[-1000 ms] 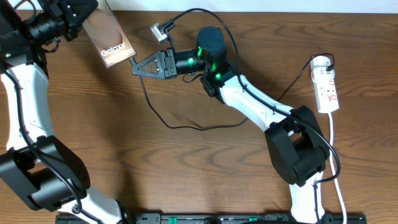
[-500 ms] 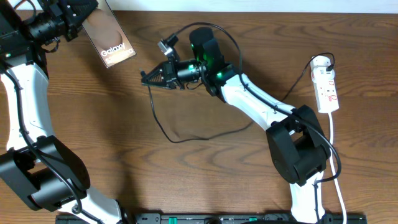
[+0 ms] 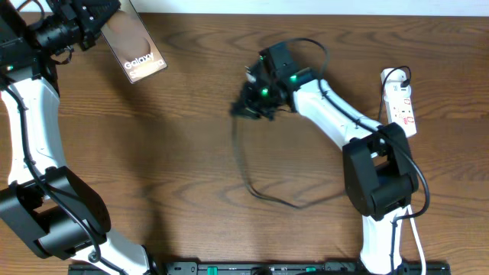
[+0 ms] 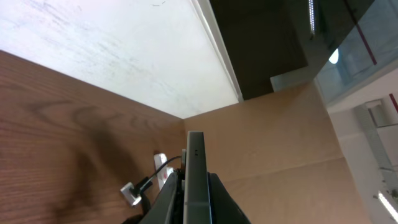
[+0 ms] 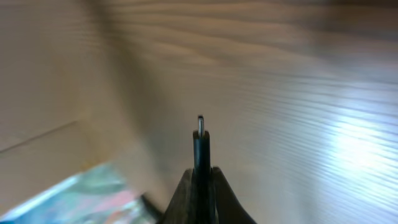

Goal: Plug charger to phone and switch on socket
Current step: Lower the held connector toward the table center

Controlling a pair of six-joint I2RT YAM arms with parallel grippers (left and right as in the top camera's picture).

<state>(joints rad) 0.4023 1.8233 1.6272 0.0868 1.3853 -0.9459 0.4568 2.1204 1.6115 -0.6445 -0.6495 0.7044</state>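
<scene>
My left gripper (image 3: 105,20) is at the far left corner, shut on the upper end of the phone (image 3: 137,52). The phone is a brown slab with white "Galaxy" lettering, held tilted above the table. The left wrist view shows the phone (image 4: 195,177) edge-on between the jaws. My right gripper (image 3: 244,108) hovers over the middle of the table, well to the right of the phone, shut on the charger plug (image 5: 200,142), whose metal tip sticks out past the fingers. The black charger cable (image 3: 248,187) trails down and loops toward the right. The white socket (image 3: 399,103) lies at the right edge.
The socket's thick white cord (image 3: 409,172) runs down the right side past the right arm's base (image 3: 374,179). The table's far edge (image 3: 344,14) meets a white wall. The left arm's lower link (image 3: 53,206) occupies the near left.
My right gripper has swung right and away from the phone, carrying the plug and dragging the cable loop with it. The left gripper and the phone have not moved.
</scene>
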